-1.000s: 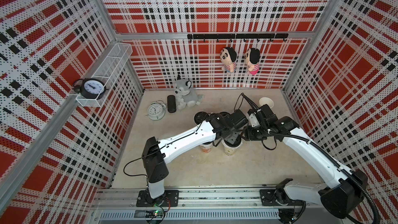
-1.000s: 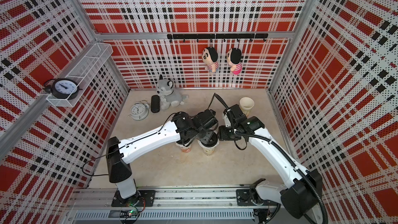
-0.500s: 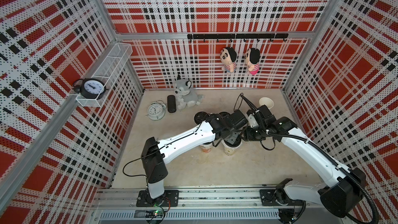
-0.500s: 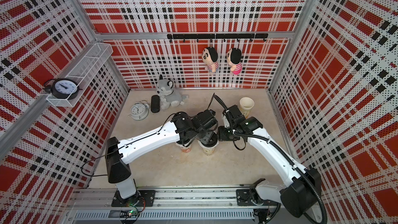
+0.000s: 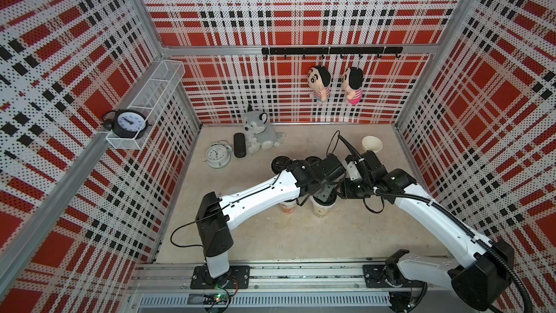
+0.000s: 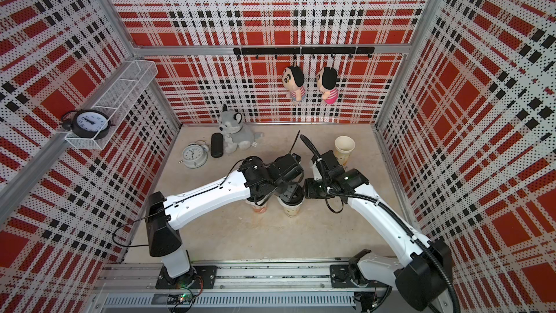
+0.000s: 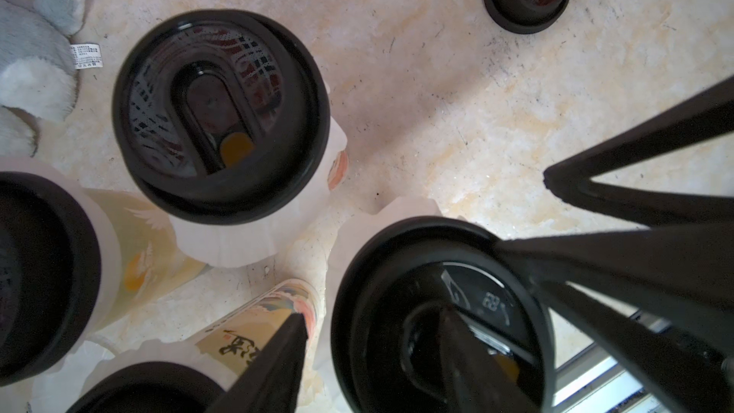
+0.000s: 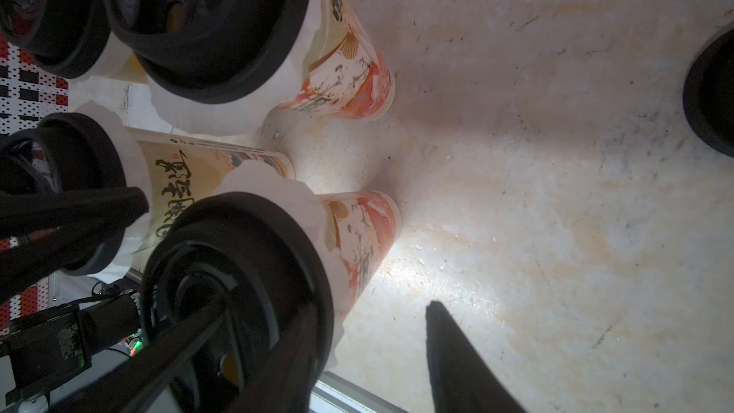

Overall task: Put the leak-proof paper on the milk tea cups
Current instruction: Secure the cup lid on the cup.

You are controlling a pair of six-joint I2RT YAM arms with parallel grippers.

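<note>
Take the milk tea cup [image 8: 365, 232] under both arms as your marker. It stands upright on the desk [image 8: 556, 152]. Leak-proof paper [image 8: 258, 178] is already draped over its mouth and skirts out beneath a black lid [image 8: 246, 224].

Your right pincer [image 8: 373, 307] is drawn in narrow astride that lid's rim. One finger [image 8: 286, 351] lies across the lid top and the other stands outside the cup wall. Whether it truly pinches the rim, I cannot tell.

Your left pincer [image 7: 373, 311] straddles the opposite rim, about half spread. One finger [image 7: 278, 363] hangs clear beside the cup, and the pincer holds nothing.

Three neighbours just beside the marker wear paper and lids too. The one bare cup [image 5: 372, 145] stands well apart from the marker, toward the back wall, upright with its mouth up. Your right arm is the nearer to it. I judge the next sheet belongs there, but no loose sheet shows clearly.
</note>
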